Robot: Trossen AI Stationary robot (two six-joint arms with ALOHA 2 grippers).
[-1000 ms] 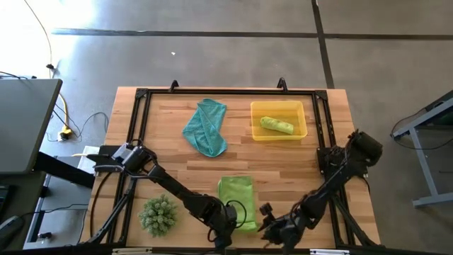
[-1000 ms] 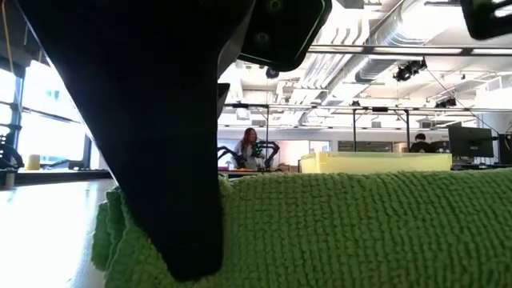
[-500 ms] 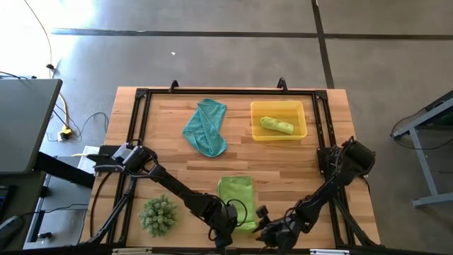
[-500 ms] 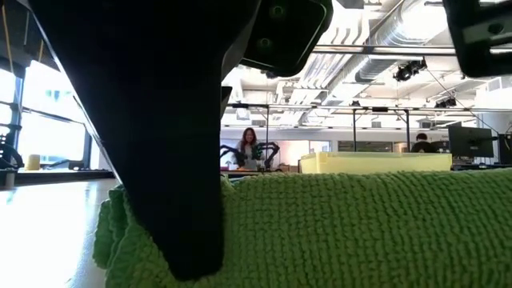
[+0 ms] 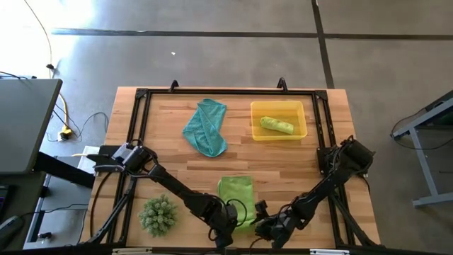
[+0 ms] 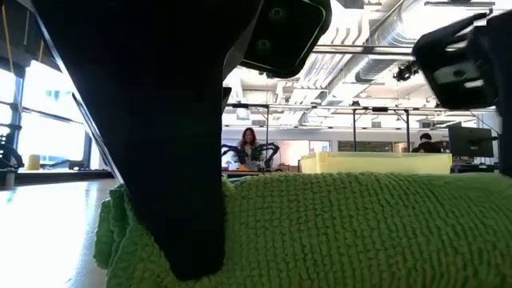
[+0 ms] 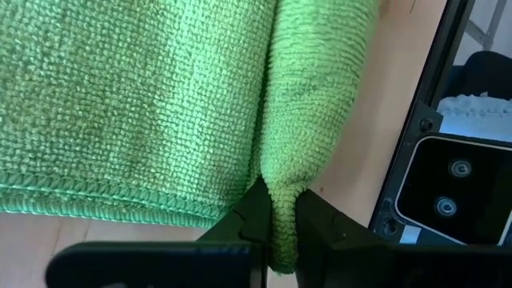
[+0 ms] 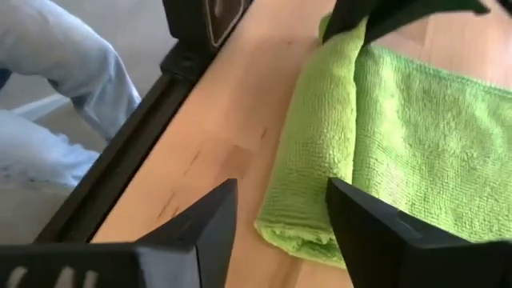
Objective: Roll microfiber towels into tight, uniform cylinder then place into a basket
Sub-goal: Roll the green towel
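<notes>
Microfiber towels are counted as three: one teal towel [image 5: 206, 128] lies crumpled near the far edge of the tabletop [image 5: 170, 163], left of the basket; one lime-green towel [image 5: 276, 125] is seen rolled into a cylinder inside the basket [image 5: 279, 120], which stands near the far right corner; a second lime-green towel [image 5: 237, 198] is spread near the middle of the near edge, with its nearest edge turned up into a partial roll [image 8: 316, 176]. One basket is present, translucent yellow with low walls. One spiky green plant [image 5: 158, 215] is set by the near left corner.

Two grippers are at work at the near edge. The left gripper [image 7: 277, 220] is clenched on the left end of the rolled portion, a fold of green cloth being pinched tightly between its two fingers [image 7: 254, 214]. The right gripper [image 8: 280, 216] is held released at the right end of the same roll, its two fingers [image 8: 364, 220] standing apart on either side of the roll's end; whether the cloth is touched by them cannot be told.

In the low view the green towel [image 6: 344, 228] fills the foreground, with the yellow basket [image 6: 376, 162] behind it and a seated person [image 6: 249, 146] far off in the room
</notes>
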